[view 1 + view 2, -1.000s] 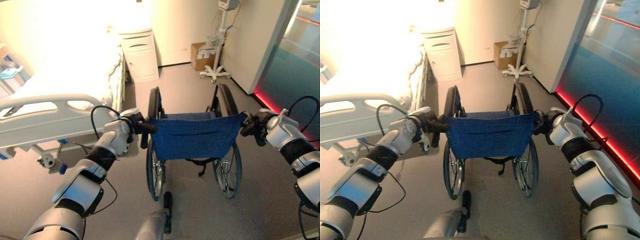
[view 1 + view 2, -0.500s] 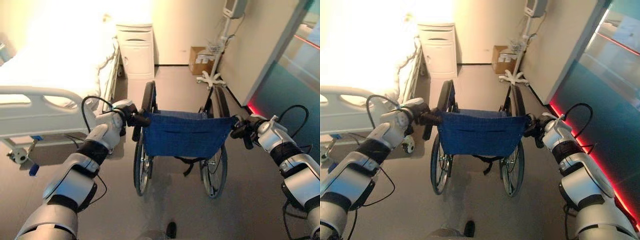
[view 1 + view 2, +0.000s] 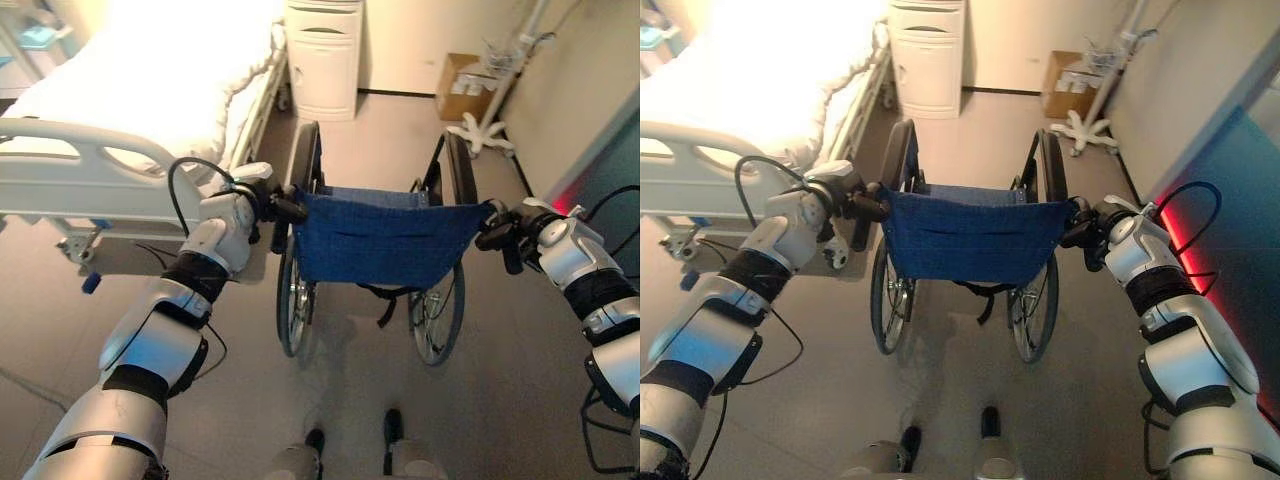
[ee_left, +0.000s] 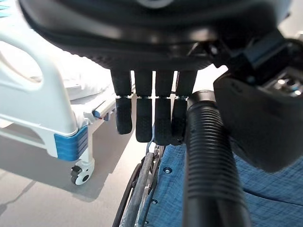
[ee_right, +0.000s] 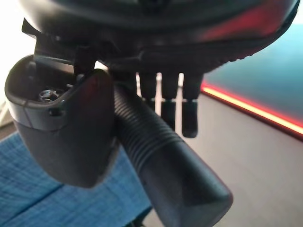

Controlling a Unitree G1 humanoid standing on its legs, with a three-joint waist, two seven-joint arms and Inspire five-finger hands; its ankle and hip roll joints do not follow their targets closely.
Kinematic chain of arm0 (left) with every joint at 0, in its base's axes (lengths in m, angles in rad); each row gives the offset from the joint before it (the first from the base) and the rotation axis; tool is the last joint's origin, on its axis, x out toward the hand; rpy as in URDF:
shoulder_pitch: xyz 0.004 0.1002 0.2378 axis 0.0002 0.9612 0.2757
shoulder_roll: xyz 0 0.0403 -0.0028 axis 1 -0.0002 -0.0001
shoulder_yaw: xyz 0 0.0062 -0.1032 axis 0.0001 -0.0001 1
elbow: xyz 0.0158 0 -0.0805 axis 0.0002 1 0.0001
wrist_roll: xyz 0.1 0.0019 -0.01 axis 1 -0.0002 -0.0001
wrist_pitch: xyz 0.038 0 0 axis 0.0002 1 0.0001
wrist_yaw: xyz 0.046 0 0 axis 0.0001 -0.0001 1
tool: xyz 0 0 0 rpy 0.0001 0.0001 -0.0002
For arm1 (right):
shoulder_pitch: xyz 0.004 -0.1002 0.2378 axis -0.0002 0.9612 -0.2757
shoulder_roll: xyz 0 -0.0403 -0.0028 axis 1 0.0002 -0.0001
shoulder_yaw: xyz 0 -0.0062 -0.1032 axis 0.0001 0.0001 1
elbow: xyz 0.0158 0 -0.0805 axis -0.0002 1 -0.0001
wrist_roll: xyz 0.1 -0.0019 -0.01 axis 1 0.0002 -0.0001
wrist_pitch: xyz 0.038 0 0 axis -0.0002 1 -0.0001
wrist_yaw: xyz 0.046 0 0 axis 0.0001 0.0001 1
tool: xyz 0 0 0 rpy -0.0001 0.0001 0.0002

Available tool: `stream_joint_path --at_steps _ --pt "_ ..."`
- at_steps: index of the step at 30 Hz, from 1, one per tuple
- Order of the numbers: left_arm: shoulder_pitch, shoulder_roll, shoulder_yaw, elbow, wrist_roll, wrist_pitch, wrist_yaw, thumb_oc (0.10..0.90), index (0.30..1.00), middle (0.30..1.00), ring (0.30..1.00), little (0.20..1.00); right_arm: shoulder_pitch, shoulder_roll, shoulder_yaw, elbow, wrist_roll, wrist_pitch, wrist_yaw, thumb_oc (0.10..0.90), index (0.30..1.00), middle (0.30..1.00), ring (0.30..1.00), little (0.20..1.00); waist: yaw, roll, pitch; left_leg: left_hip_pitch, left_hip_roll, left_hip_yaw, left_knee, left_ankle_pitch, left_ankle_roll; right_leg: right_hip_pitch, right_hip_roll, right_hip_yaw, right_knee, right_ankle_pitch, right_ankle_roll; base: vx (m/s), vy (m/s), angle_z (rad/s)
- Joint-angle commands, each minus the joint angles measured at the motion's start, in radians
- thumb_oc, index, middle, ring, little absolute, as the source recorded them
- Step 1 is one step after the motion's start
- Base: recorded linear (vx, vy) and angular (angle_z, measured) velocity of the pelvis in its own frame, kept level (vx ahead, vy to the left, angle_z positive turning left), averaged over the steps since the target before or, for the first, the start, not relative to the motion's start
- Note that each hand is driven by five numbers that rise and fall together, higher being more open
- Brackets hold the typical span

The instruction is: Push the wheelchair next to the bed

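We see the left arm [image 3: 150, 350] and right arm [image 3: 600, 290] as silver-grey shells separated by black bands. We note the dark left hand [image 3: 258, 205] and right hand [image 3: 512, 236], segmented matte fingers [image 4: 143, 118], and a recessed thumb screw [image 5: 45, 96].

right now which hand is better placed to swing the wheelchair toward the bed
Right. The bed lies on the robot's left, so the right hand on the outer handle could push the wheelchair round toward it.
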Motion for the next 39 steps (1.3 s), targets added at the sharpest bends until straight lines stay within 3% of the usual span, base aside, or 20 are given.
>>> stream_joint_path --at_steps 1,7,10,11,12,15,17,20,22,24,25,28,30,33,34,36,39 --pt "0.202 0.051 -0.115 -0.028 -0.026 -0.057 0.012 0.4 0.3 0.3 0.3 0.3 -0.133 0.092 0.108 -0.138 -0.014 -0.176 0.074 0.4 0.3 0.3 0.3 0.3 0.077 -0.066 0.012 0.233 0.108 0.091 -0.121 0.063 -0.072 -0.134 -0.03 0.007 -0.02 0.182 0.014 0.27 -0.262 0.5" --pt "0.181 0.036 -0.098 -0.028 -0.087 -0.009 0.11 0.4 0.3 0.3 0.3 0.3 -0.124 0.082 0.094 -0.157 -0.009 -0.131 0.075 0.4 0.3 0.3 0.3 0.3 0.04 -0.056 0.022 0.233 0.164 0.131 -0.185 0.195 -0.117 -0.097 0.006 -0.04 -0.052 0.147 -0.02 0.22 -0.196 0.46" --pt "0.182 0.038 -0.091 -0.035 -0.1 -0.009 0.121 0.4 0.3 0.3 0.3 0.3 -0.113 0.077 0.088 -0.166 -0.008 -0.117 0.085 0.4 0.3 0.3 0.3 0.3 0.03 -0.048 0.016 0.248 0.173 0.134 -0.193 0.226 -0.126 -0.093 0.017 -0.046 -0.046 0.132 -0.032 0.23 -0.135 0.2" --pt "0.185 0.043 -0.08 -0.042 -0.106 -0.01 0.111 0.4 0.3 0.3 0.3 0.3 -0.07 0.077 0.069 -0.17 -0.01 -0.109 0.081 0.4 0.3 0.3 0.3 0.3 0.019 -0.045 0.003 0.253 0.186 0.138 -0.153 0.295 -0.132 -0.079 0.036 -0.06 -0.042 0.111 -0.057 0.36 -0.241 0.2" --pt "0.189 0.043 -0.079 -0.044 -0.103 -0.01 0.107 0.4 0.3 0.3 0.3 0.3 -0.058 0.074 0.066 -0.169 -0.005 -0.109 0.079 0.4 0.3 0.3 0.3 0.3 0.014 -0.046 -0.003 0.256 0.194 0.144 -0.12 0.329 -0.137 -0.072 0.043 -0.065 -0.043 0.104 -0.067 0.48 -0.317 0.21" --pt "0.212 0.037 -0.071 -0.035 -0.103 -0.022 0.113 0.4 0.3 0.3 0.3 0.3 -0.022 0.072 0.055 -0.16 0.015 -0.1 0.064 0.4 0.3 0.3 0.3 0.3 0.007 -0.053 -0.018 0.245 0.199 0.166 -0.008 0.395 -0.143 -0.033 0.062 -0.078 -0.044 0.077 -0.098 0.31 -0.166 0.13" --pt "0.217 0.028 -0.073 -0.028 -0.09 -0.031 0.109 0.4 0.3 0.3 0.3 0.3 0.003 0.091 0.042 -0.151 0.029 -0.069 0.043 0.4 0.3 0.3 0.3 0.3 0.029 -0.065 -0.008 0.156 0.161 0.17 0.057 0.38 -0.123 0.025 0.074 -0.067 -0.049 0.056 -0.112 0.38 -0.169 0.11" --pt "0.226 0.027 -0.07 -0.031 -0.081 -0.039 0.11 0.4 0.3 0.3 0.3 0.3 0.012 0.129 0.032 -0.125 0.05 -0.038 0.016 0.4 0.3 0.3 0.3 0.3 0.082 -0.067 0.032 -0.007 0.087 0.185 0.033 0.353 -0.092 0.122 0.106 -0.032 -0.057 0.025 -0.112 0.44 -0.104 0.02" --pt "0.225 0.024 -0.065 -0.037 -0.074 -0.03 0.105 0.4 0.3 0.3 0.3 0.3 0.018 0.163 0.022 -0.116 0.047 -0.02 0.004 0.4 0.3 0.3 0.3 0.3 0.121 -0.05 0.064 -0.108 0.07 0.215 -0.016 0.385 -0.101 0.193 0.138 -0.016 -0.069 -0.002 -0.115 0.48 -0.001 -0.07" --pt "0.235 0.04 -0.065 -0.046 -0.078 -0.01 0.094 0.4 0.3 0.3 0.3 0.3 0.026 0.188 0.018 -0.124 0.031 -0.014 0.011 0.4 0.3 0.3 0.3 0.3 0.177 -0.019 0.084 -0.209 0.081 0.199 -0.17 0.494 -0.122 0.271 0.168 0.017 -0.085 -0.027 -0.114 0.62 0.113 -0.57" --pt "0.244 0.049 -0.058 -0.052 -0.074 -0.002 0.084 0.4 0.3 0.3 0.3 0.3 0.023 0.186 0.017 -0.127 0.029 -0.02 0.025 0.4 0.3 0.3 0.3 0.3 0.195 -0.014 0.084 -0.219 0.087 0.188 -0.249 0.511 -0.122 0.294 0.171 0.034 -0.088 -0.037 -0.111 0.63 0.213 -0.88" --pt "0.263 0.084 -0.03 -0.069 -0.068 0.013 0.056 0.4 0.3 0.3 0.3 0.3 0.008 0.16 0.017 -0.144 0.011 -0.049 0.069 0.4 0.3 0.3 0.3 0.3 0.208 0.0 0.068 -0.189 0.109 0.22 -0.34 0.489 -0.112 0.316 0.159 0.047 -0.064 -0.082 -0.096 0.41 0.254 -0.98" --pt "0.255 0.081 -0.023 -0.04 -0.085 0.019 0.059 0.4 0.3 0.3 0.3 0.3 0.002 0.164 0.022 -0.131 0.038 -0.08 0.059 0.4 0.3 0.3 0.3 0.3 0.199 0.007 0.043 -0.162 0.096 0.254 -0.303 0.429 -0.086 0.325 0.145 0.046 -0.037 -0.112 -0.089 0.41 0.302 -0.7" --pt "0.253 0.092 -0.022 -0.007 -0.09 0.013 0.046 0.4 0.3 0.3 0.3 0.3 0.021 0.185 0.014 -0.119 0.013 -0.118 0.049 0.4 0.3 0.3 0.3 0.3 0.216 -0.006 0.016 -0.153 0.073 0.241 -0.226 0.364 -0.066 0.353 0.107 0.025 -0.032 -0.115 -0.07 0.38 0.172 -0.27" --pt "0.257 0.101 -0.02 -0.004 -0.084 0.017 0.038 0.4 0.3 0.3 0.3 0.3 0.039 0.199 0.013 -0.111 0.03 -0.147 0.013 0.4 0.3 0.3 0.3 0.3 0.23 -0.021 0.0 -0.125 0.055 0.249 -0.236 0.333 -0.047 0.358 0.075 -0.002 -0.03 -0.071 -0.036 0.33 0.106 -0.19" --pt "0.247 0.111 -0.027 0.018 -0.074 0.01 0.035 0.4 0.3 0.3 0.3 0.3 0.052 0.22 0.008 -0.114 0.036 -0.166 -0.02 0.4 0.3 0.3 0.3 0.3 0.239 -0.037 -0.017 -0.087 0.04 0.258 -0.271 0.325 -0.034 0.341 0.031 -0.032 -0.028 -0.004 0.008 0.31 0.113 -0.23" --pt "0.239 0.098 -0.035 0.035 -0.08 0.002 0.061 0.4 0.3 0.3 0.3 0.3 0.049 0.231 0.012 -0.1 0.03 -0.199 -0.044 0.4 0.3 0.3 0.3 0.3 0.235 -0.036 -0.028 -0.064 0.03 0.251 -0.296 0.322 -0.027 0.31 0.002 -0.036 -0.013 0.04 0.021 0.26 0.143 -0.15"
